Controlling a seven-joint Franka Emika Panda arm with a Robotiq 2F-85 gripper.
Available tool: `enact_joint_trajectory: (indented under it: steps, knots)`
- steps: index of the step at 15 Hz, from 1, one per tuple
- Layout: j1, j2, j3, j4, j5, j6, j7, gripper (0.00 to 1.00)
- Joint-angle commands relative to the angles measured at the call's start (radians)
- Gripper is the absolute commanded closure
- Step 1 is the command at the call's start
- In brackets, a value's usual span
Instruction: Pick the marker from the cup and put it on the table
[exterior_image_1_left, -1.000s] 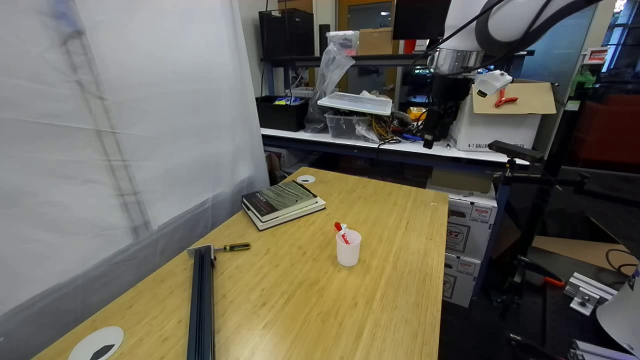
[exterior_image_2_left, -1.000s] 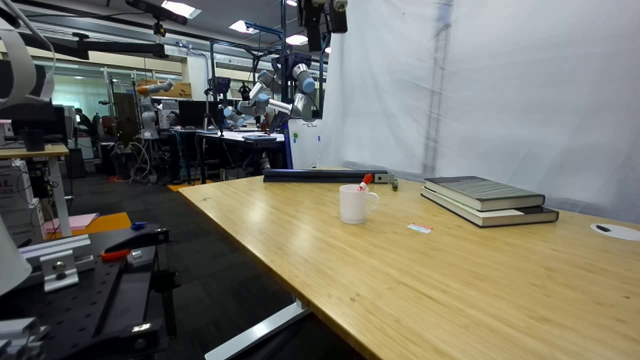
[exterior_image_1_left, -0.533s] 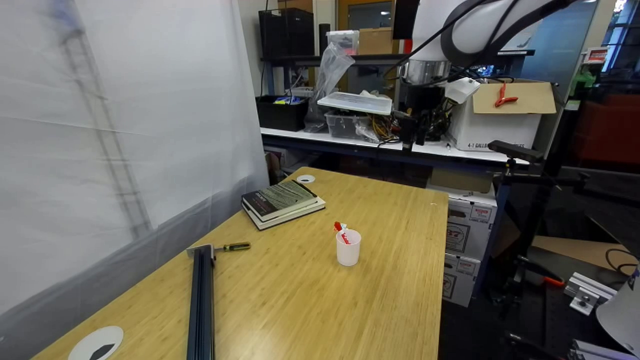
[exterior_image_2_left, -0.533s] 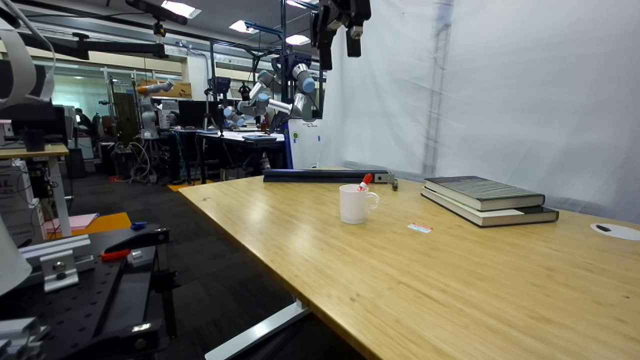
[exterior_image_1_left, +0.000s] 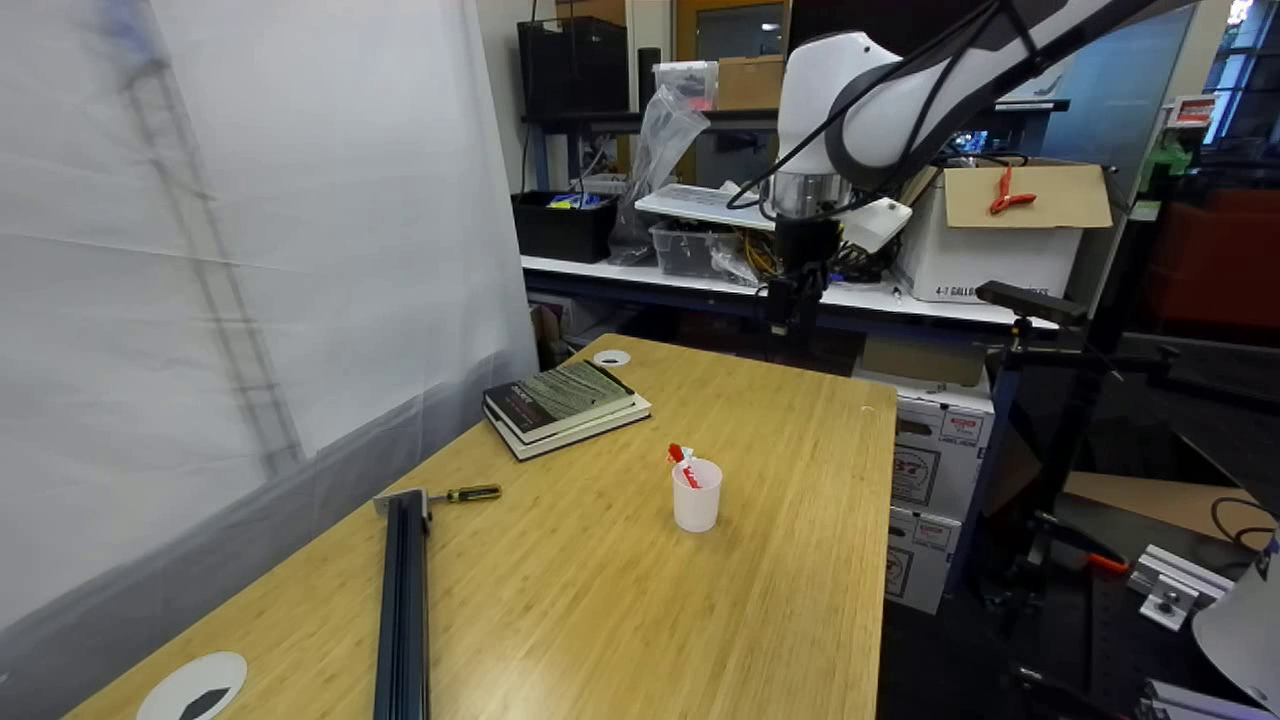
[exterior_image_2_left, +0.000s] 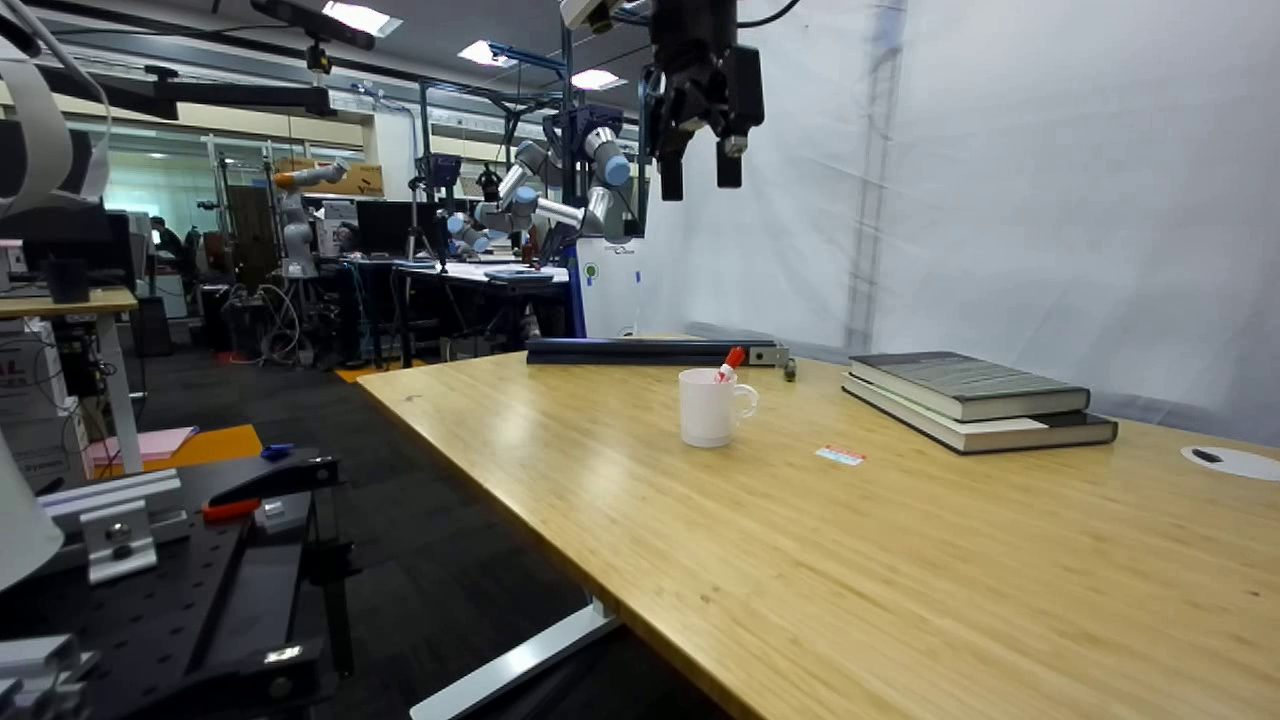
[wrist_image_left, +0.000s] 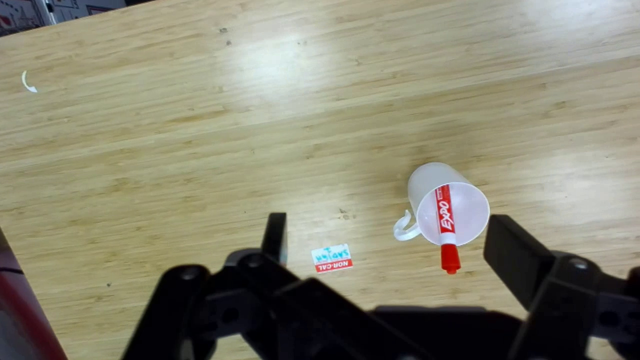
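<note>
The white cup (wrist_image_left: 429, 175) stands upright on the wooden table (wrist_image_left: 150, 150), its handle to the left in the wrist view. The cup shows in both exterior views (exterior_image_1_left: 697, 510) (exterior_image_2_left: 706, 415). The red and white marker (wrist_image_left: 445, 212) leans inside the cup, its red cap sticking out over the rim. The cap also shows in an exterior view (exterior_image_2_left: 735, 358). The marker's lower end is hidden in the cup. My gripper (wrist_image_left: 390, 237) is open and empty, high above the table. In an exterior view the gripper (exterior_image_2_left: 700, 175) hangs well above the cup, apart from it.
A small label (wrist_image_left: 332, 258) lies flat on the table near the cup. Two stacked books (exterior_image_2_left: 970, 390) lie toward the curtain. A dark metal rail (exterior_image_1_left: 403, 600) and a screwdriver (exterior_image_1_left: 470, 493) lie on the table. A cluttered white workbench (exterior_image_1_left: 640, 270) stands behind.
My gripper has moved down and, in an exterior view, left toward the table and cup. More of it shows now. The cup and marker have not moved.
</note>
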Motion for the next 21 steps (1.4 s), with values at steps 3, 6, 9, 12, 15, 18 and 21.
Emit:
enact_joint_trajectory:
  steps: [3, 6, 9, 12, 15, 18, 21]
  knots:
    - [0.007, 0.104, 0.0, 0.046, 0.03, 0.082, -0.009, 0.0]
    - [0.016, 0.143, 0.007, 0.055, 0.054, 0.135, 0.001, 0.0]
    - [0.036, 0.172, 0.022, 0.065, 0.076, 0.191, 0.028, 0.0]
    - [0.057, 0.196, 0.032, 0.067, 0.073, 0.244, 0.073, 0.0]
    - [0.071, 0.216, 0.03, 0.049, 0.057, 0.298, 0.109, 0.0]
    - [0.074, 0.241, 0.019, 0.029, 0.036, 0.345, 0.133, 0.0]
    - [0.079, 0.263, 0.007, 0.018, 0.023, 0.383, 0.147, 0.0]
